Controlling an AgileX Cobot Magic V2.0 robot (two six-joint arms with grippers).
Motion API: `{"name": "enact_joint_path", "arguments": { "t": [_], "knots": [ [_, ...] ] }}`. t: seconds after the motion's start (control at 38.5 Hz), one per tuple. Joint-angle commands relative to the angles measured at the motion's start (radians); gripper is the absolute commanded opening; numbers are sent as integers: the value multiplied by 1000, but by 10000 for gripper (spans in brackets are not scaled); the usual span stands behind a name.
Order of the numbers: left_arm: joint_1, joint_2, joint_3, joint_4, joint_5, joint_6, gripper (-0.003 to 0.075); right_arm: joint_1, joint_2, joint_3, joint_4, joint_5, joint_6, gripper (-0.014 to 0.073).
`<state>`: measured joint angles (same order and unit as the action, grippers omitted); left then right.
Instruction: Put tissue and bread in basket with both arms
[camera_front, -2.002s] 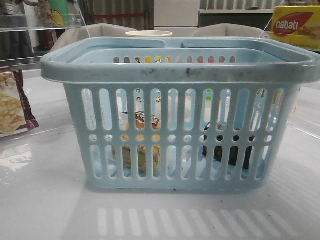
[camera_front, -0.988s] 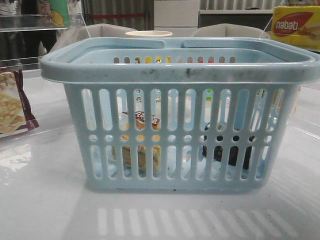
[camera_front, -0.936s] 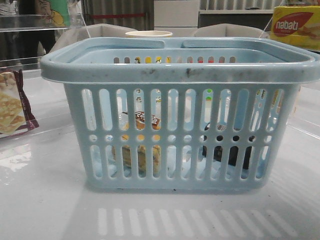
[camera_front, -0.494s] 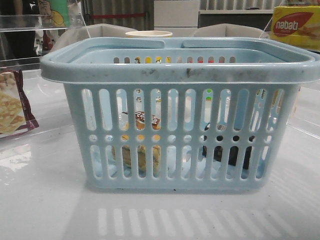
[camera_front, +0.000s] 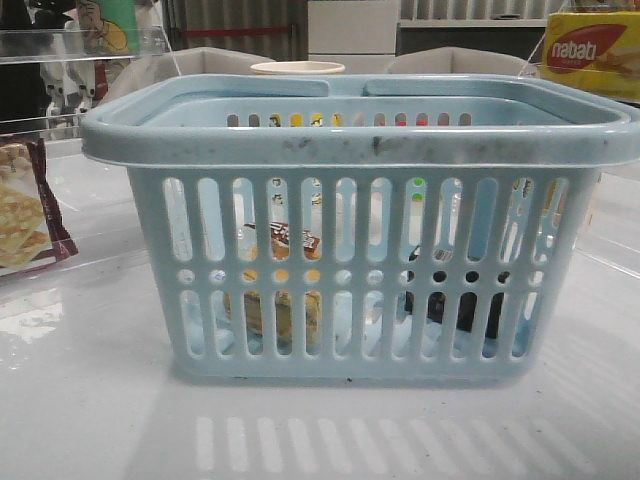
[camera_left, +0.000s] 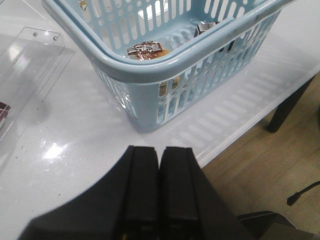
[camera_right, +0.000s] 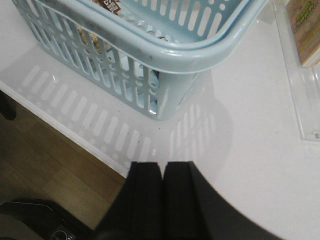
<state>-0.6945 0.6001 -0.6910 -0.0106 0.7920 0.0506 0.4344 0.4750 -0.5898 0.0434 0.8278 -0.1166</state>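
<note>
The light blue basket (camera_front: 360, 140) stands in the middle of the white table. Inside it, the bread (camera_front: 282, 240) in its clear packet with a dark brown label lies on the left, also in the left wrist view (camera_left: 145, 49). The dark tissue pack (camera_front: 455, 300) lies on the right of the basket floor. My left gripper (camera_left: 159, 150) is shut and empty, held back over the table's front edge, left of the basket (camera_left: 165, 65). My right gripper (camera_right: 161, 165) is shut and empty, back over the front edge, right of the basket (camera_right: 165, 55). Neither gripper shows in the front view.
A maroon-edged cracker packet (camera_front: 25, 215) lies at the far left. A yellow wafer box (camera_front: 592, 52) stands at the back right on a clear stand. A clear acrylic tray (camera_left: 25, 75) lies left of the basket, another (camera_right: 300, 90) on the right.
The basket and its contents have not moved. Both my grippers have moved, the right one has closed, and a person in the far background shifts.
</note>
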Motion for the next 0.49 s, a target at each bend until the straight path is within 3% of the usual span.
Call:
{"name": "enact_joint_path", "arguments": {
  "t": [0.0,0.13,0.23,0.47],
  "knots": [
    [-7,0,-28,1,-80,-7,91,1,3,-26,-8,-67,-6,29],
    [9,-45,-10,-1,-90,-7,91,1,3,-26,-8,-68,-6,29],
    [91,-100,26,21,-119,4,91,1,3,-26,-8,-68,-6,29],
    [376,-289,307,27,-510,4,91,1,3,-26,-8,-68,-6,29]
  ]
}}
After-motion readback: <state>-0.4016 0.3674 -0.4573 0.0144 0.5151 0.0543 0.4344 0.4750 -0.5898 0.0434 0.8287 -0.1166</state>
